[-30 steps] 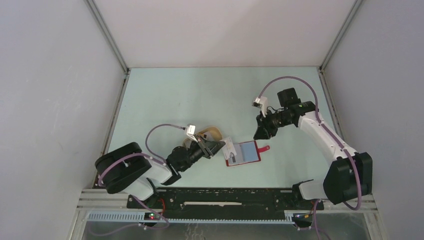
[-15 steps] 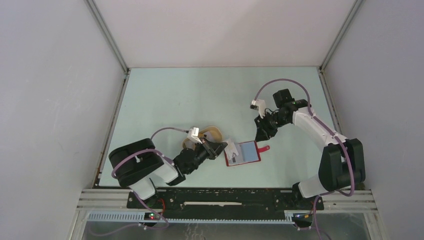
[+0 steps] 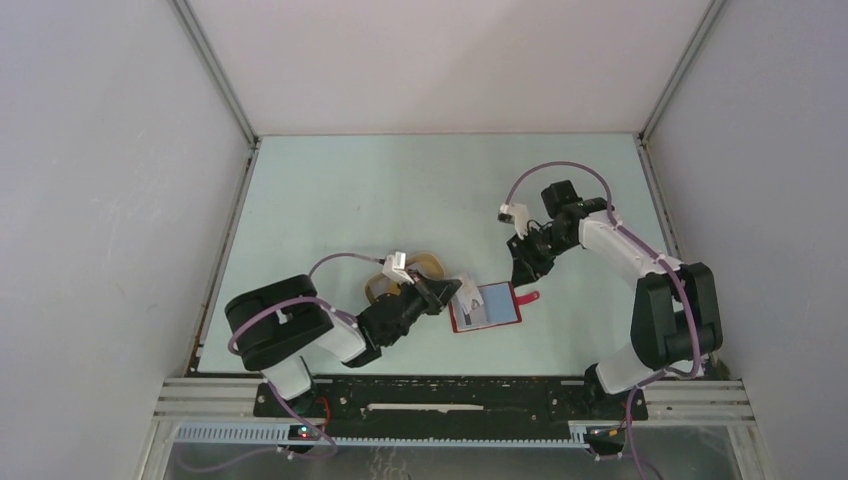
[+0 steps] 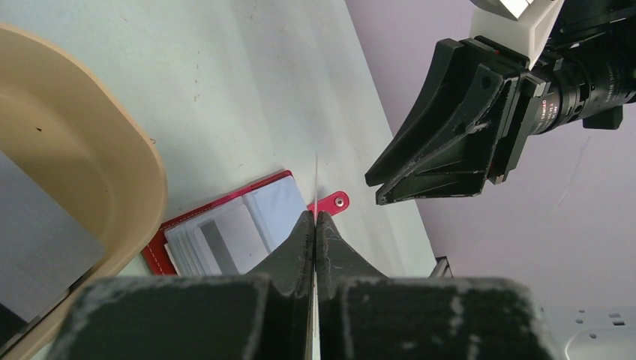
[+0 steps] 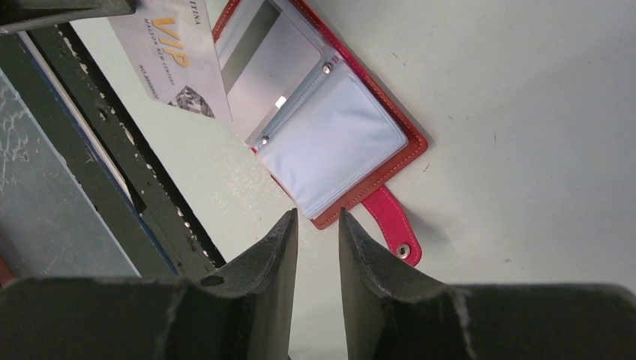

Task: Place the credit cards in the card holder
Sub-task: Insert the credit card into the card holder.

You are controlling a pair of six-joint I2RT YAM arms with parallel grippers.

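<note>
L hand (image 4: pixel 316 220) grips card (image 5: pixel 177 64) by holder (image 5: pixel 334 146).

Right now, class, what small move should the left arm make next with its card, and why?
Probably ease the silver card down toward a pocket of the card holder. The left fingers pinch it above the holder's edge, not yet inserted; the holder lies open, and the right fingers hover open by its snap tab, empty.
</note>
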